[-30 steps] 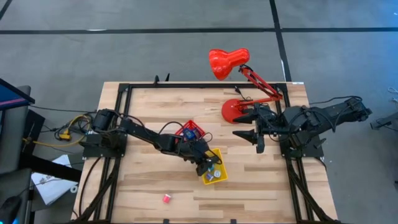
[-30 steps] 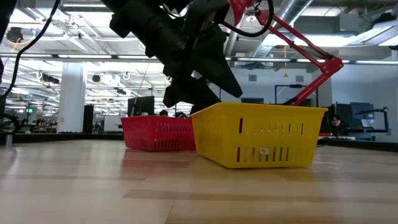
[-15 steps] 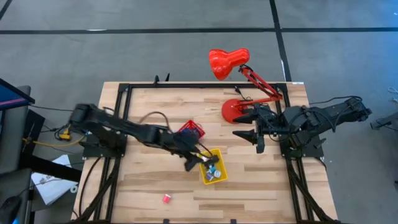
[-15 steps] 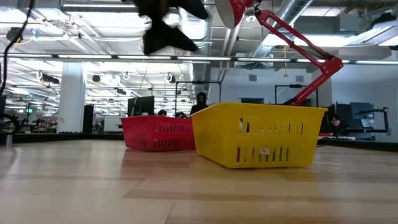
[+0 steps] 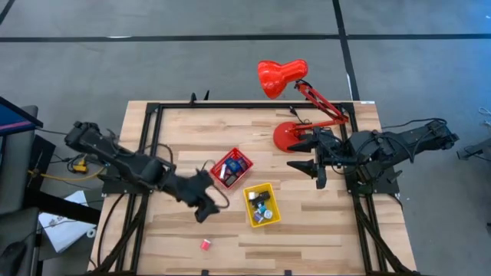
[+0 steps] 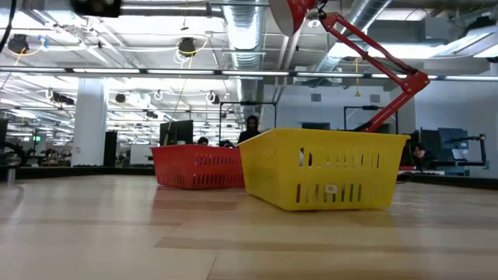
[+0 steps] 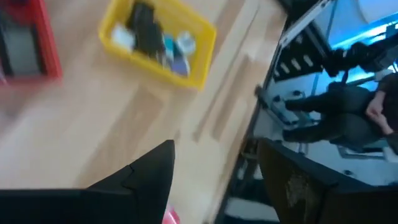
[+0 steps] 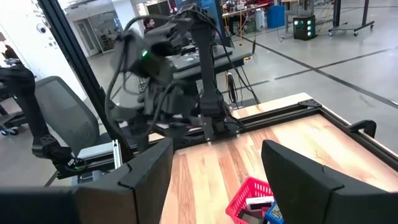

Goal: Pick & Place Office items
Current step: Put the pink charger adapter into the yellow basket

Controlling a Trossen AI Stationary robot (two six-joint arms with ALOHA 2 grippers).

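Observation:
The yellow tray (image 5: pixel 261 205) holds several small office items (image 7: pixel 155 38), black, blue and white. The red tray (image 5: pixel 232 169) beside it holds a blue piece and a grey one. One small pink item (image 5: pixel 205 244) lies alone on the wood near the table's near edge; a sliver of it shows in the left wrist view (image 7: pixel 169 216). My left gripper (image 5: pixel 203 210) hangs open above bare wood to the left of the yellow tray, empty (image 7: pixel 214 162). My right gripper (image 5: pixel 308 170) waits open by the lamp base, empty (image 8: pixel 217 155).
A red desk lamp stands with its round base (image 5: pixel 288 136) at the table's far right and its head (image 5: pixel 280 77) beyond the far edge. A black frame (image 5: pixel 153 111) runs round the table. In the low view the two trays (image 6: pixel 327 179) (image 6: pixel 194 167) stand side by side.
My left gripper has risen from over the yellow tray, leaving the top of the low view, and has drawn back toward the table's left. It now hangs above bare wood left of the yellow tray. The trays and the pink item have stayed put.

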